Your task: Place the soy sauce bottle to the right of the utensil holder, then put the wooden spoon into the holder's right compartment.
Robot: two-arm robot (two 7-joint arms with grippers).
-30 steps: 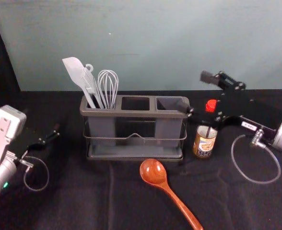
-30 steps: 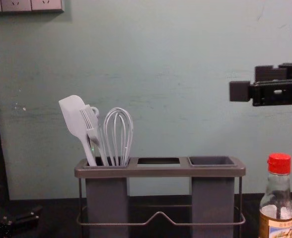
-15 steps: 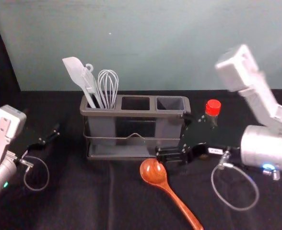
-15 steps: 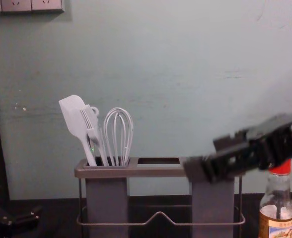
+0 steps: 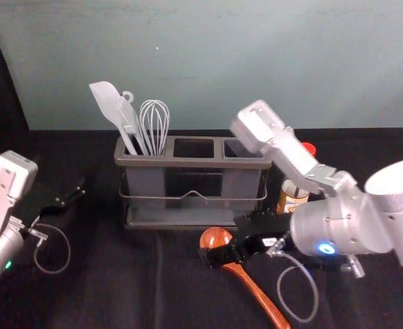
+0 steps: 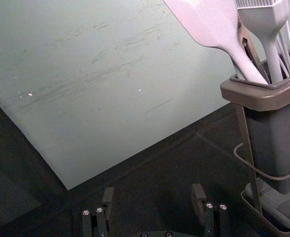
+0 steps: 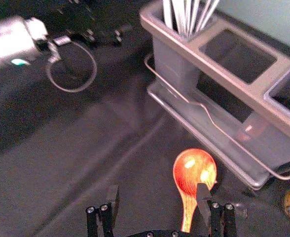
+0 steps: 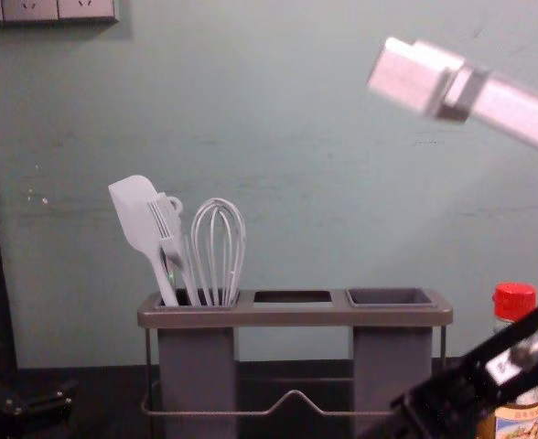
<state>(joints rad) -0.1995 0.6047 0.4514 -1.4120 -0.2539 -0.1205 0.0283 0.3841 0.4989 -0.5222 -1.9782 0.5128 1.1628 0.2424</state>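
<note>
The right gripper (image 5: 223, 238) is hovering, spread, over the wooden spoon (image 5: 260, 297); left gripper (image 5: 79, 190), spread, is idling toward the tabletop's (image 5: 112, 281) left edge.

The holder (image 8: 292, 315) stands upright, with the spatula (image 8: 134, 218), brush (image 8: 167, 230) and whisk (image 8: 216, 251) leaning in its left compartment (image 8: 196, 370). Just beside its right end stands the bottle (image 8: 518, 424), red cap (image 8: 514, 300) up and partly hidden by the black right gripper (image 8: 417, 412), which slants down from the right edge to the holder's lower right. The left gripper (image 8: 65, 398) sits low at the left edge, apart from the holder.
</note>
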